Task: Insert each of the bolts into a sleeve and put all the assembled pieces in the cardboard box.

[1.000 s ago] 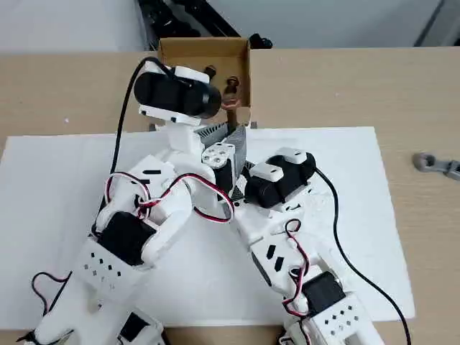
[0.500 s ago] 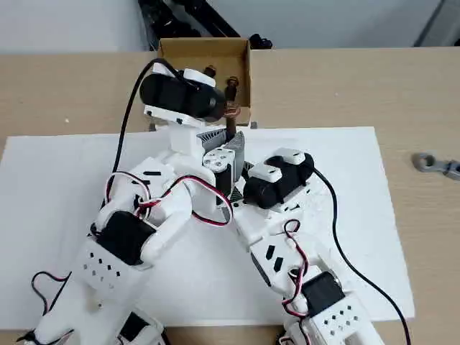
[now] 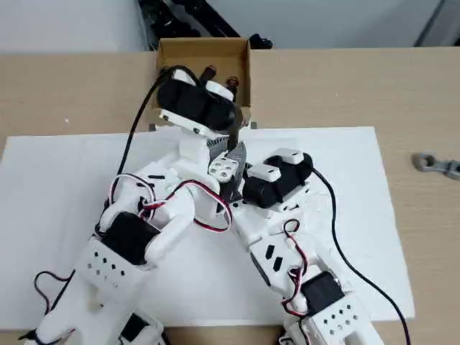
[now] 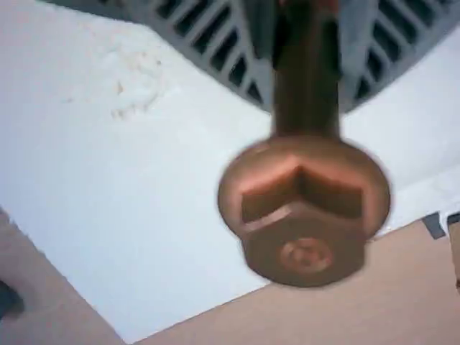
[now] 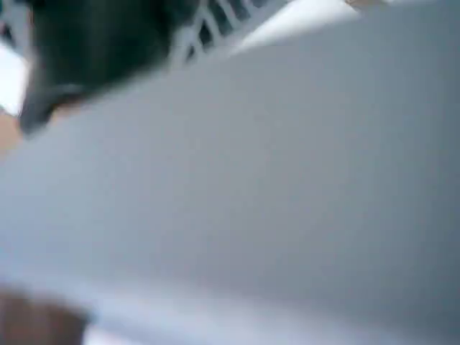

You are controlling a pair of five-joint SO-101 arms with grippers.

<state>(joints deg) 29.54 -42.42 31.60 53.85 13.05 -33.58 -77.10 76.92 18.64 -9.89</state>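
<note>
Cardboard box [image 3: 205, 54] sits at upper centre of the high view on the table [image 3: 402, 86], at the far edge of the paper sheet [image 3: 65, 187]. Three bolts [image 3: 231, 81] stand inside the box, one of them near its left wall. A metal tool [image 3: 435, 164] lies at the right edge, off the sheet.

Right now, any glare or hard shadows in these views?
High view: even light, only soft shadows on the white sheet, no glare. Left wrist view: mild sheen on the bolt held in the left hand, nothing blown out. Right wrist view: a pale surface up close, no glare.
</note>
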